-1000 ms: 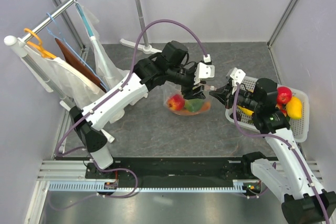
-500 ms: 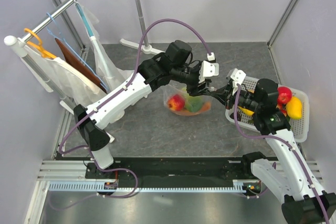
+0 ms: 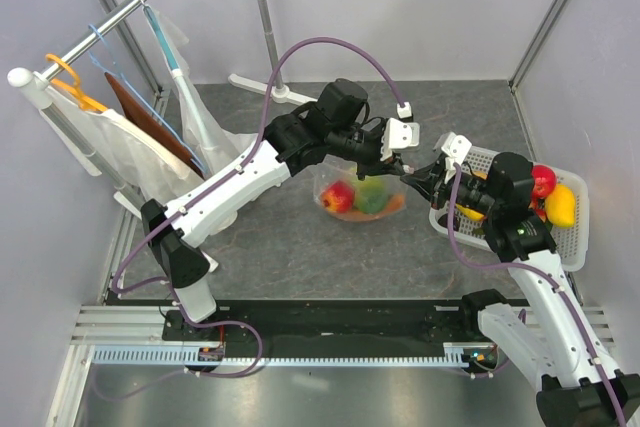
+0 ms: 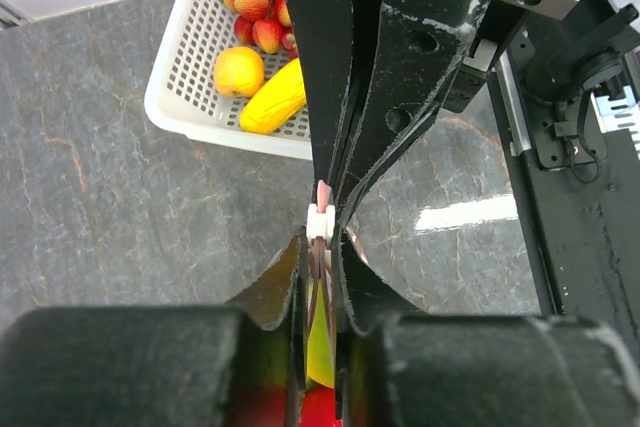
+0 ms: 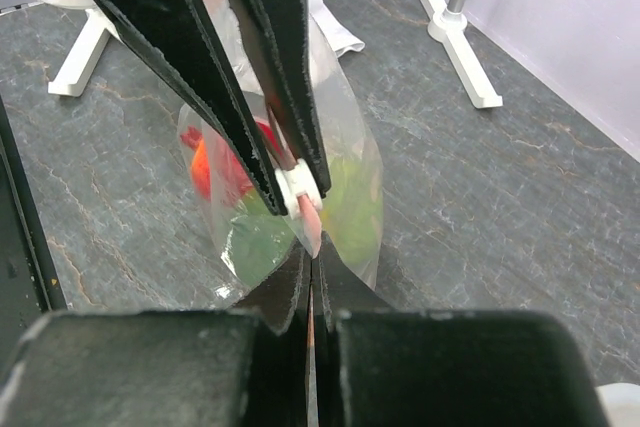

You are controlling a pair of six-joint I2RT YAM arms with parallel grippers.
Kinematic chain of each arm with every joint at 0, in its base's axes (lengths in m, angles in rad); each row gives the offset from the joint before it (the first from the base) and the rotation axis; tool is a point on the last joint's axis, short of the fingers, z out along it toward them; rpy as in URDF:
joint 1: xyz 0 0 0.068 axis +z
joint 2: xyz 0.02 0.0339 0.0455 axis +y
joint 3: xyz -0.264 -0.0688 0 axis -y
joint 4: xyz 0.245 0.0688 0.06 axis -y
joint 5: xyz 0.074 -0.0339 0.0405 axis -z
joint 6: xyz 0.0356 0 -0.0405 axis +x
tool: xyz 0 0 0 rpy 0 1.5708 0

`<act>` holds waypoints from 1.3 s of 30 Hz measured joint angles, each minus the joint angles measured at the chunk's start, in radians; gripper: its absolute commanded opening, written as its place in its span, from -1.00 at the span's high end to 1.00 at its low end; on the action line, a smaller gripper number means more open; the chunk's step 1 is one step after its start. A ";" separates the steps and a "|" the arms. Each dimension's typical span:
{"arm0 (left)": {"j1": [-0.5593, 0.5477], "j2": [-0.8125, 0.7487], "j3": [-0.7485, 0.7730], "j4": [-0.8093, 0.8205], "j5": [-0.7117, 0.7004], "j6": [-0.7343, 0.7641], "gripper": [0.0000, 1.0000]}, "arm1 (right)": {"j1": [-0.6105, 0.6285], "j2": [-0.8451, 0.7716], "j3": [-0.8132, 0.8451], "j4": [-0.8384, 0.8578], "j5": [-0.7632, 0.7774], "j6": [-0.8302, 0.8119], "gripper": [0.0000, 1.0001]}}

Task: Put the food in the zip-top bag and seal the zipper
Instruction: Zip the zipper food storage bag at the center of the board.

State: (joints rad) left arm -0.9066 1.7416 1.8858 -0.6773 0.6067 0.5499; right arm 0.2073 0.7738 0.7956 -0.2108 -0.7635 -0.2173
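The left claw, wide 1 second ago, has narrowed onto the white slider tab, and the right claw pinches the zipper just beside it, holding the food-laden zip-top bag upright at bench centre, so the sealing pull appears ready to begin.

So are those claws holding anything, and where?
Yes: the left gripper pinches the white slider tab, and the right gripper pinches the zip-top bag's pink zipper strip beside it.
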 measured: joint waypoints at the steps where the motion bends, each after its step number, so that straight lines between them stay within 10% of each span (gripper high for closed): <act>1: 0.000 0.000 0.000 0.000 -0.002 -0.001 0.91 | 0.000 0.000 0.000 0.000 0.001 -0.001 1.00; 39: 0.116 -0.046 -0.060 -0.114 0.058 0.019 0.96 | 0.010 -0.007 0.000 -0.015 -0.010 -0.041 1.00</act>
State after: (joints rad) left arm -0.7902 1.6958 1.8256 -0.7910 0.6651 0.5694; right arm 0.2169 0.7670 0.7952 -0.2256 -0.7734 -0.2584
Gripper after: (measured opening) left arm 0.049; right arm 0.007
